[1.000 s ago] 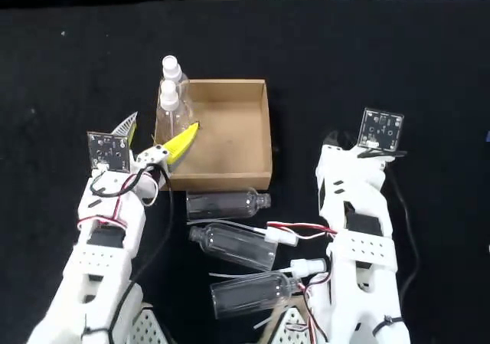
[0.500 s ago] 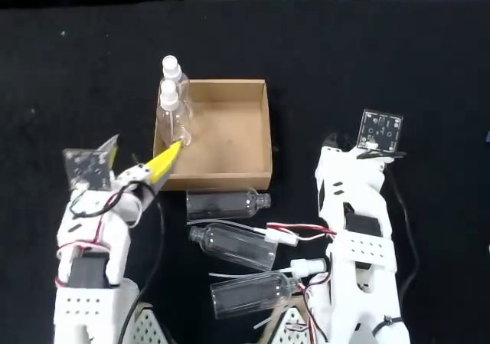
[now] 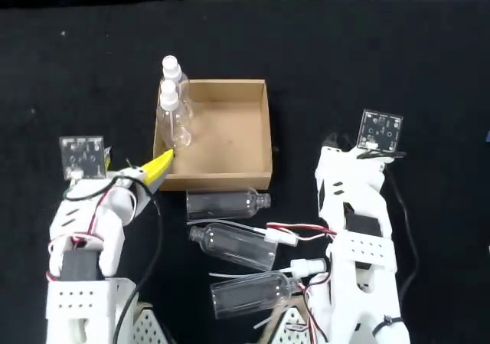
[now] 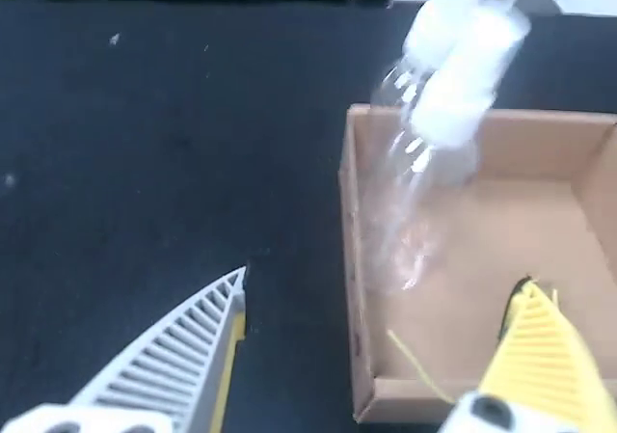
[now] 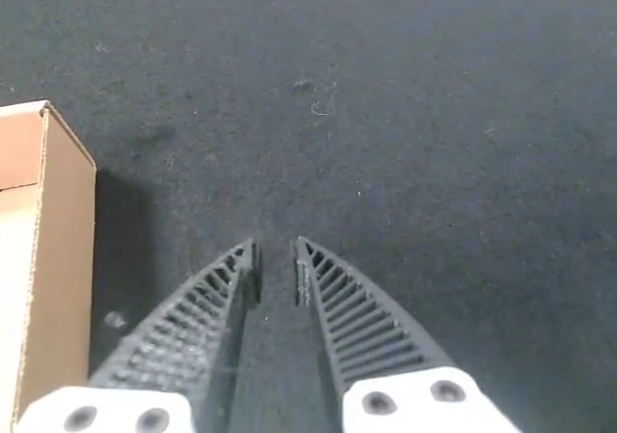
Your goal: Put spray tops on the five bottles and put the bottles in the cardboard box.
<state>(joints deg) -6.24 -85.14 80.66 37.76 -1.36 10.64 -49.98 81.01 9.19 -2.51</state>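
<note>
**Bottling task, overhead and wrist views.** The cardboard box [image 3: 260,129] sits mid-tabletop [image 3: 398,60]. Two capped bottles [image 3: 173,114] stand at its far-left corner, against the left wall. Three uncapped bottles lie on their sides near the box: the nearest to it [image 3: 226,204], a middle one [image 3: 233,244], and a near one [image 3: 253,294]. Two loose spray tops [image 3: 282,237] lie right of these, their thin dip tubes trailing left.

The left tool [image 4: 383,281] is released and empty, its fingers spread across the box's near-left corner. The right tool [image 5: 276,259] is almost clenched on nothing, over bare tabletop right of the box.

The lying bottles look like thin clear plastic, so probably light, smooth and prone to rolling or denting. A gentle hold across the mid-body seems best. A spray top is likely best held by its white head, since the tube would flex.
</note>
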